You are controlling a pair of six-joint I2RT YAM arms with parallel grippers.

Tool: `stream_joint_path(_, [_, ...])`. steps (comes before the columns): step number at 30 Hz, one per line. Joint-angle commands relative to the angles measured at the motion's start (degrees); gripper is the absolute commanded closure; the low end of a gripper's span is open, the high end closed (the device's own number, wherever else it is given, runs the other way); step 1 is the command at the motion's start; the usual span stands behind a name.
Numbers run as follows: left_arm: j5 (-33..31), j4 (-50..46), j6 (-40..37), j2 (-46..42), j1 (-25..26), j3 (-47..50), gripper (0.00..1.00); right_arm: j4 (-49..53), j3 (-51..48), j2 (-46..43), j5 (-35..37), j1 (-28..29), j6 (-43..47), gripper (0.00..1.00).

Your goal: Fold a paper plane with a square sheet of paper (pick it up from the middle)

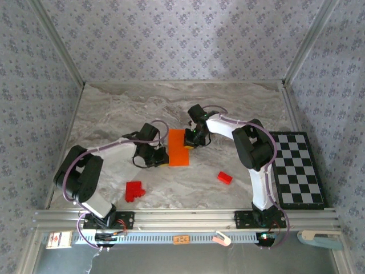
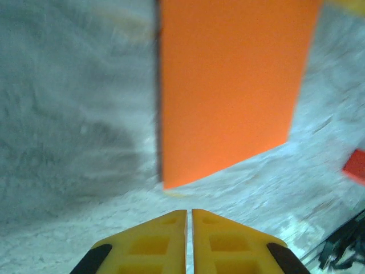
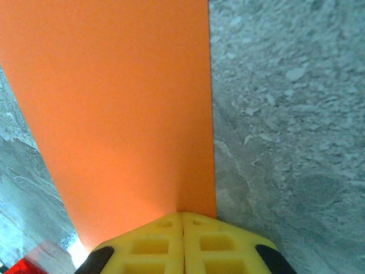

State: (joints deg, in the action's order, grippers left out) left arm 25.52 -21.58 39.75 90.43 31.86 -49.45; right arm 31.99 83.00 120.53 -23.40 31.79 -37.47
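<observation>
The square sheet of paper (image 1: 178,147) is bright orange and shows as a tall narrow rectangle in the middle of the marble table. My right gripper (image 1: 192,138) is at its far right edge. In the right wrist view its yellow fingers (image 3: 182,214) are shut on the paper (image 3: 114,103), which puckers slightly at the tips. My left gripper (image 1: 161,157) sits by the sheet's near left corner. In the left wrist view it (image 2: 189,211) is shut with nothing in it, a short way off the paper's corner (image 2: 228,85).
Red plastic blocks lie at the near left (image 1: 134,190) and near right (image 1: 224,177) of the table. One red block (image 2: 356,165) shows in the left wrist view and one (image 3: 45,257) in the right wrist view. A black-and-white chequered board (image 1: 296,168) lies along the right side.
</observation>
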Motion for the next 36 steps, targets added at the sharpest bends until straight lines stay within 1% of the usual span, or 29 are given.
stream_joint_path(1, [-4.94, 1.62, 2.94, -0.66, -0.47, -4.83, 0.88, 3.7, -0.87, 5.83, 11.21, -1.29, 0.99, 0.92])
stream_joint_path(6, [-6.89, 4.82, 5.22, 3.64, -2.04, -7.92, 0.82, 2.65, 3.36, 4.85, 9.53, -1.31, 0.04, 0.9])
stream_joint_path(9, [-5.22, 7.02, 6.78, 6.16, -3.98, -9.24, 0.76, 2.66, 6.61, 4.34, 8.18, -1.47, 0.62, 0.87])
stream_joint_path(11, [-3.57, 8.61, 7.26, 7.78, -5.06, -10.49, 0.73, 2.72, 7.75, 3.34, 6.42, -1.69, 1.0, 0.83])
stream_joint_path(13, [-2.26, 9.03, 7.03, 9.61, -5.74, -12.4, 0.71, 0.32, 7.98, 1.71, 4.45, -1.97, 1.0, 0.78])
stream_joint_path(15, [-0.57, 9.88, 6.94, 11.64, -6.26, -14.1, 0.69, -1.79, 7.04, -0.47, 2.44, -2.26, 1.0, 0.73])
stream_joint_path(17, [0.68, 10.88, 7.02, 13.26, -6.62, -15.45, 0.68, -3.44, 5.23, -2.92, 1.95, -2.59, 0.98, 0.69])
stream_joint_path(20, [3.71, 12.67, 6.81, 16.2, -6.81, -17.84, 0.68, -5.87, 1.55, -6.62, 2.97, -3.34, 0.29, 0.66])
stream_joint_path(23, [5.8, 12.95, 5.97, 19.41, -6.82, -20.7, 0.68, -8.25, -2.57, -10.19, 5.53, -4.23, -1.79, 0.64])
stream_joint_path(27, [4.73, 11.27, 4.0, 23.13, -6.83, -24.28, 0.69, -10.87, -7.69, -14.08, 8.3, -5.03, -4.11, 0.61])
stream_joint_path(30, [3.67, 10.9, 4.75, 25.13, -6.9, -25.08, 0.7, -11.9, -10.06, -15.36, 9.22, -5.28, -5.15, 0.6])
stream_joint_path(36, [1.16, 9.93, 6.22, 27.37, -6.83, -23.36, 0.72, -11.68, -11.18, -14.7, 7.24, -4.81, -5.83, 0.62])
